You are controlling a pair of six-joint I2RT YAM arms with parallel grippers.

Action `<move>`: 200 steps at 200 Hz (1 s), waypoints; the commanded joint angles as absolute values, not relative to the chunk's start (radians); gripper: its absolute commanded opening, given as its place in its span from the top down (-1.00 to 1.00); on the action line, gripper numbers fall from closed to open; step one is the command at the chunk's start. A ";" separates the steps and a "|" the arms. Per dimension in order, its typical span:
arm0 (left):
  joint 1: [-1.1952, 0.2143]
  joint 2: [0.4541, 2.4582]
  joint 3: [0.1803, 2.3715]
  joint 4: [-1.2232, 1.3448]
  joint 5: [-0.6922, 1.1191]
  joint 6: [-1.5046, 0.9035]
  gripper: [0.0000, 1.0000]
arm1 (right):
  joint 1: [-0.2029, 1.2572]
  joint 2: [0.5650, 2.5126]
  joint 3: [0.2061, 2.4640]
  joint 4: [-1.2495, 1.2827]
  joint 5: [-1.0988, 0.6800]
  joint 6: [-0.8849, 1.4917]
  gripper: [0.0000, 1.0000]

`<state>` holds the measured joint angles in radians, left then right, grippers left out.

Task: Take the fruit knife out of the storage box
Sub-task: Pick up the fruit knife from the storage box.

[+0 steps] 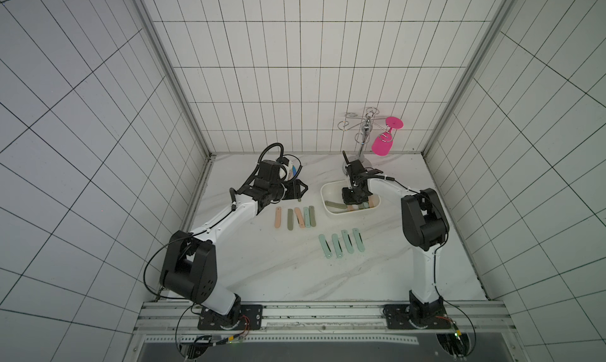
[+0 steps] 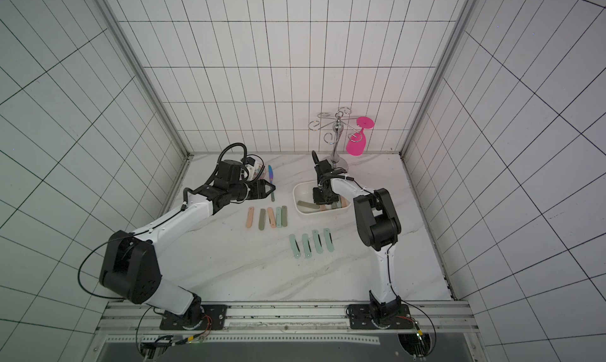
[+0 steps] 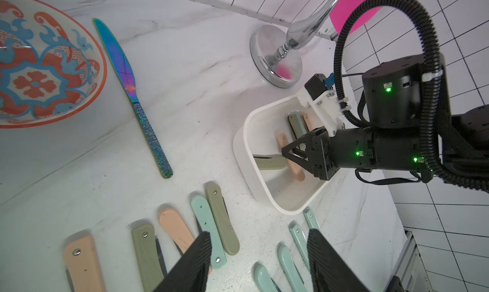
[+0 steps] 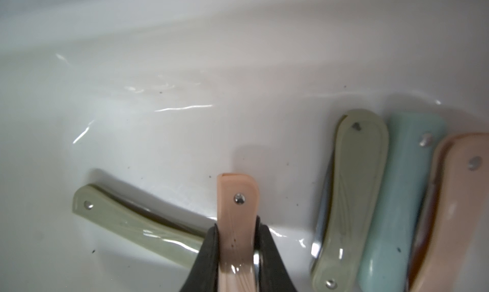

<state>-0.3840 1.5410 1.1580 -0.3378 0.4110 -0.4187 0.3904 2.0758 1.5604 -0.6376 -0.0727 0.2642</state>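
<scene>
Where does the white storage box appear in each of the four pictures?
Top view: storage box right of centre, near the silver stand.
Top view: storage box right of centre too.
Left wrist: storage box beyond the loose knives.
Right wrist: storage box fills the picture.
Shared landmark: green knife lying crosswise inside.

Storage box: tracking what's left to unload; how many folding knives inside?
5: a peach knife held by the right gripper, a green knife beside it, then a second green knife, a blue knife and a second peach knife side by side. Others may be hidden.
</scene>
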 commanded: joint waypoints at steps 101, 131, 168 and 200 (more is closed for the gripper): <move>-0.441 1.583 1.142 -0.154 0.529 -0.578 -0.22 | 0.505 1.802 1.488 -0.652 -0.179 0.236 1.00; -0.471 1.601 1.137 -0.114 0.548 -0.622 -0.22 | 0.539 1.744 1.461 -0.636 -0.228 0.235 1.00; -0.488 1.624 1.116 -0.049 0.581 -0.689 -0.22 | 0.575 1.702 1.434 -0.610 -0.268 0.240 1.00; -0.489 1.640 1.105 -0.018 0.592 -0.715 -0.22 | 0.594 1.684 1.430 -0.596 -0.291 0.248 1.00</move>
